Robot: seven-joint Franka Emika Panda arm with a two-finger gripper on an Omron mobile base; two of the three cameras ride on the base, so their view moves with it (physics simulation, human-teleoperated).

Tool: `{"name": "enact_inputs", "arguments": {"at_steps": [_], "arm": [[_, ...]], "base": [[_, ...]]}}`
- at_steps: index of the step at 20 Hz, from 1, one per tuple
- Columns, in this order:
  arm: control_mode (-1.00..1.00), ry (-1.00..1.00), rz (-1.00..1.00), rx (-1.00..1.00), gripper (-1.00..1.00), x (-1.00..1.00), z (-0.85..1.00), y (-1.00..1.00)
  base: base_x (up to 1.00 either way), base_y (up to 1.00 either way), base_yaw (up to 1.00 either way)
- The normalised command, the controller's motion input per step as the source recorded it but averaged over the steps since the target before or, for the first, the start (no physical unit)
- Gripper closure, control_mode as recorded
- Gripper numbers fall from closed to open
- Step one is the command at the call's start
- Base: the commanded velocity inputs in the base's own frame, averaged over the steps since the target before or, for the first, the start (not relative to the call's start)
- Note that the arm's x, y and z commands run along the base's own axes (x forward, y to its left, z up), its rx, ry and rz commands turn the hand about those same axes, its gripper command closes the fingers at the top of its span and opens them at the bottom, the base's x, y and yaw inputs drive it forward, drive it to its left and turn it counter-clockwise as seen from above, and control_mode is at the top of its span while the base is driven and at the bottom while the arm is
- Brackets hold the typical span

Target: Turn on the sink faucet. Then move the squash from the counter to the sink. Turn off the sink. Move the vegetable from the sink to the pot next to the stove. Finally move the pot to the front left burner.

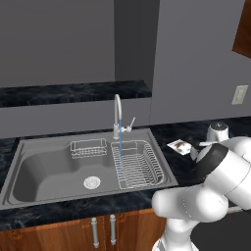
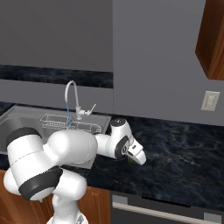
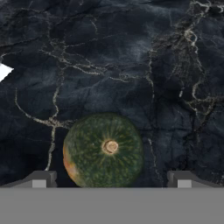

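Observation:
Water runs in a thin blue stream [image 1: 119, 152] from the sink faucet [image 1: 117, 115], whose lever [image 1: 131, 123] is tilted up to the right. The grey sink [image 1: 44, 166] holds no vegetable. The squash [image 3: 103, 151], round and dark green with yellowish flecks, sits on the black veined counter [image 3: 131, 65] right of the sink. My gripper [image 3: 111, 181] hangs just above it, open, with one fingertip [image 3: 41, 179] on each side and apart from it. In the right base view the gripper [image 2: 139, 161] points down at the counter [image 2: 183, 148], with the faucet [image 2: 70, 94] to its left.
A wire dish rack [image 1: 137, 164] fills the sink's right part, and a small wire basket [image 1: 88, 148] sits at its back. A white card [image 1: 179, 146] lies on the counter near the squash. A wall outlet [image 2: 211, 100] and a wooden upper cabinet [image 2: 214, 39] are to the right.

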Motion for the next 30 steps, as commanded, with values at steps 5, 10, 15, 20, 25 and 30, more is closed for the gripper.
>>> {"name": "enact_inputs", "arguments": {"at_steps": [5, 10, 15, 20, 25, 30], "arm": [[-1.0, 0.0, 0.0, 0.0, -1.0, 0.04, -0.16, -0.03], [-1.0, 0.0, 0.0, 0.0, -1.0, 0.08, -0.14, -0.04], [-1.0, 0.0, 0.0, 0.01, -1.0, 0.05, -0.1, -0.03], [-1.0, 0.0, 0.0, 0.01, -1.0, 0.02, -0.13, -0.05], [-1.0, 0.0, 0.02, 0.0, 1.0, 0.11, -0.2, 0.0], [-1.0, -0.03, 0.04, 0.02, 1.0, 0.11, -0.18, -0.07]], "base": [[0.0, 0.0, 0.0], [0.0, 0.0, 0.0], [0.0, 0.0, 0.0], [0.0, 0.0, 0.0], [0.0, 0.0, 0.0], [0.0, 0.0, 0.0]]}}
